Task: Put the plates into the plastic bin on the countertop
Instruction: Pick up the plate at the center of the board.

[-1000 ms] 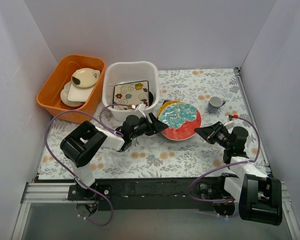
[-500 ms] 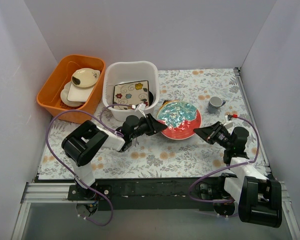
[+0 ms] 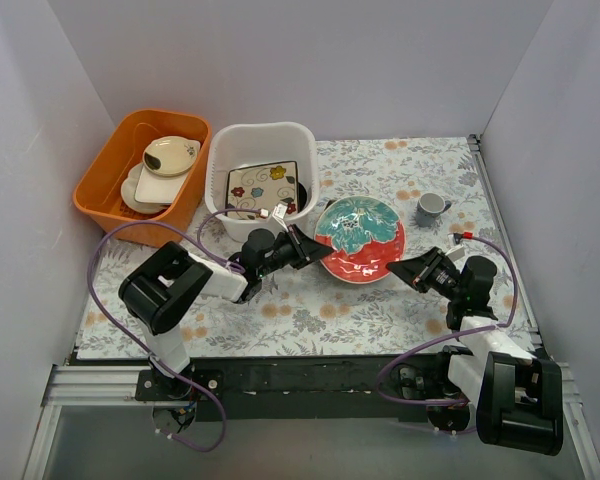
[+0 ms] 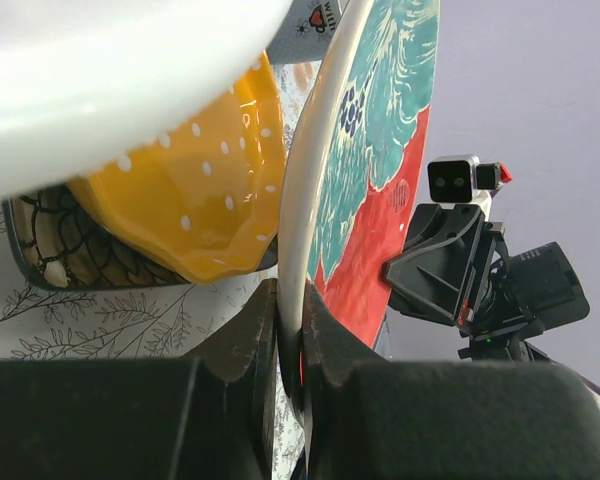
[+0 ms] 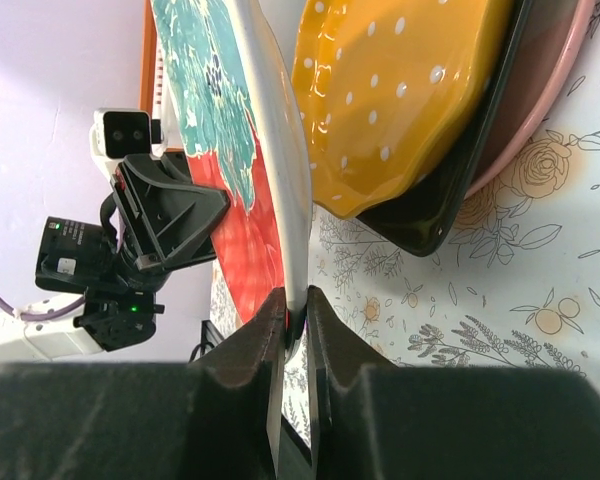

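R of bin [image 3: 261,127]: red-teal plate [image 3: 365,225] face-up

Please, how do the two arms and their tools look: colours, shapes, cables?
The left arm and right arm are black with white segments. The left tool and right tool are black tapering wedges. Purple cables loop along each arm.

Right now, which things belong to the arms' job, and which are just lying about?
Part of the job: red-and-teal plate, gripped at its rim by the left gripper and right gripper; white bin holding the square floral plate; yellow dotted dish and black dish by the held plate.
Just lying about: orange tub with cream dishes; grey cup.
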Action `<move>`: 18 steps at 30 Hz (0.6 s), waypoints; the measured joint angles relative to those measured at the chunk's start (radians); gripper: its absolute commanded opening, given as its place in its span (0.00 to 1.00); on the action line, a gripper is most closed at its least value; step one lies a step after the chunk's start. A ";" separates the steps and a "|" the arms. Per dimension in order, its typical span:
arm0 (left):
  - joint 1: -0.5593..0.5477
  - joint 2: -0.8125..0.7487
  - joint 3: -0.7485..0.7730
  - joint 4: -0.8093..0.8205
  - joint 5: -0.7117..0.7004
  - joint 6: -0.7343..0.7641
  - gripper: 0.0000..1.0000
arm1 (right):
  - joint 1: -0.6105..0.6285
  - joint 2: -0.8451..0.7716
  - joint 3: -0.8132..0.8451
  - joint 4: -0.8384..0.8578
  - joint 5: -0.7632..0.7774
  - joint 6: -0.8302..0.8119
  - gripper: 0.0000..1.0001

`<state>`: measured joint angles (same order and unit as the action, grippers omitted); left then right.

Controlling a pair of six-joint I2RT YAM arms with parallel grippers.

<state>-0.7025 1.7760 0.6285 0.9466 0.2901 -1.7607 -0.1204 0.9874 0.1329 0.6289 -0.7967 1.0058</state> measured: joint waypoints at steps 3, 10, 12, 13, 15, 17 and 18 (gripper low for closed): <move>0.000 -0.008 0.000 -0.019 0.000 0.000 0.00 | 0.000 0.003 0.000 0.000 -0.005 0.000 0.01; 0.000 -0.013 0.000 -0.038 0.000 0.011 0.00 | 0.000 0.044 0.000 0.005 -0.016 -0.010 0.12; 0.000 -0.013 0.000 -0.042 0.000 0.018 0.00 | 0.000 0.064 0.000 0.013 -0.022 -0.012 0.17; 0.000 -0.013 0.000 -0.043 0.000 0.019 0.00 | 0.000 0.073 0.000 0.019 -0.024 -0.013 0.25; 0.000 -0.013 0.000 -0.045 -0.001 0.023 0.00 | 0.000 0.089 0.000 0.035 -0.029 -0.015 0.34; 0.000 -0.014 0.000 -0.050 -0.002 0.029 0.00 | 0.001 0.106 0.000 0.058 -0.043 -0.012 0.47; -0.001 -0.014 0.000 -0.053 -0.003 0.032 0.00 | 0.001 0.113 0.000 0.074 -0.053 -0.007 0.50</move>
<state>-0.7036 1.7615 0.6285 0.8936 0.2867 -1.7283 -0.1192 1.1004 0.1326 0.7033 -0.8497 0.9985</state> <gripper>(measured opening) 0.077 0.395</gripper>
